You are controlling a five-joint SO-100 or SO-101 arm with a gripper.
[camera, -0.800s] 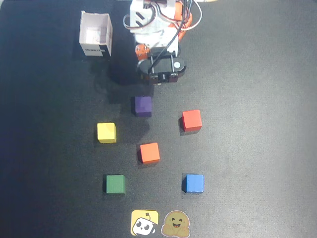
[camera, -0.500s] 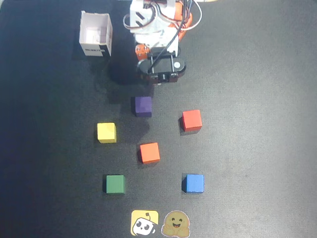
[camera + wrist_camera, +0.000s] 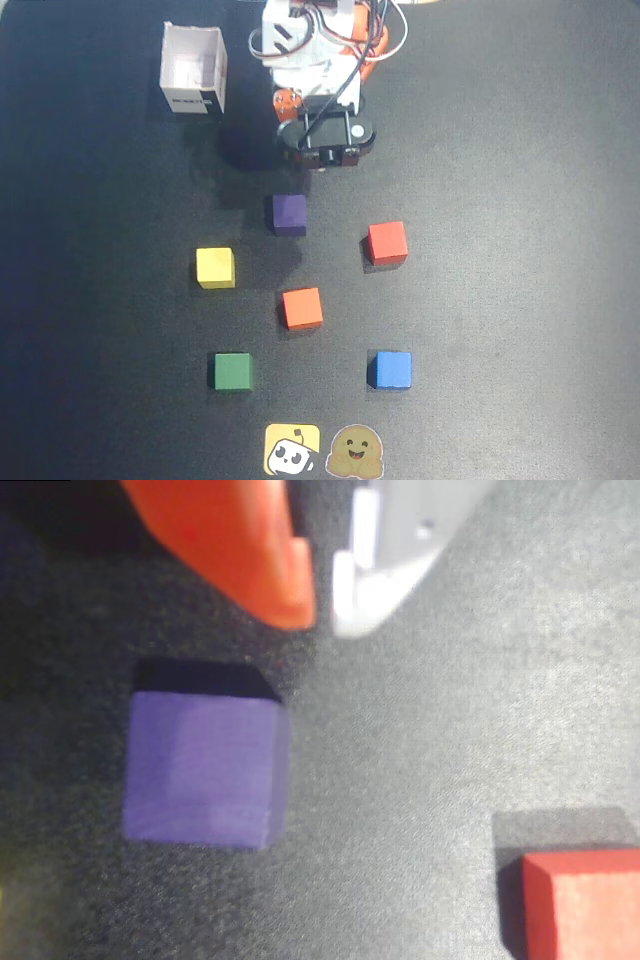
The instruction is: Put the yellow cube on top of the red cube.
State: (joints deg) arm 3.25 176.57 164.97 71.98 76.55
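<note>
while the jaws (image 3: pixel 322 605) hang nearly closed and empty near the purple cube (image 3: pixel 289 214), the yellow cube (image 3: pixel 215 267) sits at left on the counter (image 3: pixel 520 300), well apart from the red cube (image 3: pixel 387 242) at right.

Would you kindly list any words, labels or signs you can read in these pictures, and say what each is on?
White box: a dark printed label on its front wall, too small and blurred to read.
Two stickers, yellow and tan: cartoon faces only, no words.
Cubes, gripper: no text seen.
</note>
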